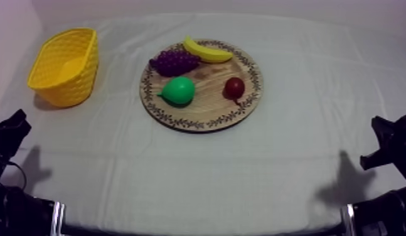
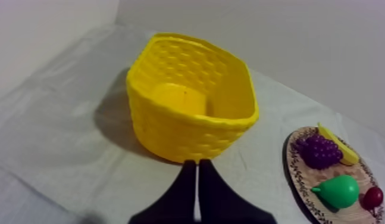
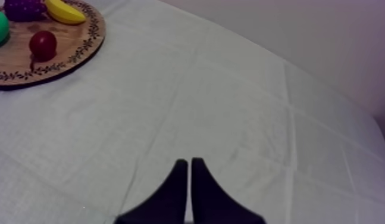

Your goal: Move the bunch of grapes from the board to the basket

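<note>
A purple bunch of grapes point(image 1: 174, 61) lies on the upper left part of the round wooden board point(image 1: 201, 113), touching the banana point(image 1: 206, 51). The same grapes point(image 2: 318, 150) lie on the board point(image 2: 297, 173) to the right of the yellow basket point(image 2: 191, 101). That basket point(image 1: 64, 66) stands at the far left of the table with nothing in it. My left gripper point(image 1: 12, 128) is raised at the left edge, its fingers point(image 2: 184, 193) shut in a narrow wedge short of the basket. My right gripper point(image 1: 387, 141) is raised at the right, fingers point(image 3: 196, 184) shut over bare cloth.
A green pear point(image 1: 178, 91) and a small red fruit point(image 1: 235, 88) also sit on the board, the pear just below the grapes. In the right wrist view the small red fruit point(image 3: 43, 44) sits near the board's rim point(image 3: 81, 50). Grey-white cloth point(image 1: 205, 169) covers the table.
</note>
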`<control>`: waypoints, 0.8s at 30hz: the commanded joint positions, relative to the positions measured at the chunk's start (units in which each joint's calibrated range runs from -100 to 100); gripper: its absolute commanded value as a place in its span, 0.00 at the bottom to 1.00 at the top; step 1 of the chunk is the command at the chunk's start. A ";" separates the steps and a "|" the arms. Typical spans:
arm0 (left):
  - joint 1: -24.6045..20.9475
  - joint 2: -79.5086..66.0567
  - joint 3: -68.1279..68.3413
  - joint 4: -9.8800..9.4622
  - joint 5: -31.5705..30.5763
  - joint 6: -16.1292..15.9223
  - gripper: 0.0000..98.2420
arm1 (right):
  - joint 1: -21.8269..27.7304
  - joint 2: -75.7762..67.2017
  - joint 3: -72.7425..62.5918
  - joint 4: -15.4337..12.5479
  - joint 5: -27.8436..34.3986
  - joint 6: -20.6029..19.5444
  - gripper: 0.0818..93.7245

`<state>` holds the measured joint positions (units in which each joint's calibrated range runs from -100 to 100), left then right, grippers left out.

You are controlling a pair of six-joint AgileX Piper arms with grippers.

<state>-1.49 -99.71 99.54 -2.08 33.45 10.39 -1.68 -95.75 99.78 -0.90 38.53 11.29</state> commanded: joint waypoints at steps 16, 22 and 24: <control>0.00 -0.03 0.07 0.01 0.02 -0.01 0.00 | -0.01 0.00 0.00 -0.01 0.02 -0.06 0.00; 0.44 -0.03 -0.35 0.10 1.49 -1.65 0.00 | -0.01 0.00 0.00 -0.01 0.02 -0.05 0.00; 1.80 -0.03 -0.80 0.18 2.89 -0.34 0.00 | -0.01 0.00 0.00 -0.01 0.02 -0.04 0.00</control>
<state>-0.67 -99.71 98.86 -1.96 35.45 8.32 -1.68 -95.75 99.78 -0.90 38.53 11.23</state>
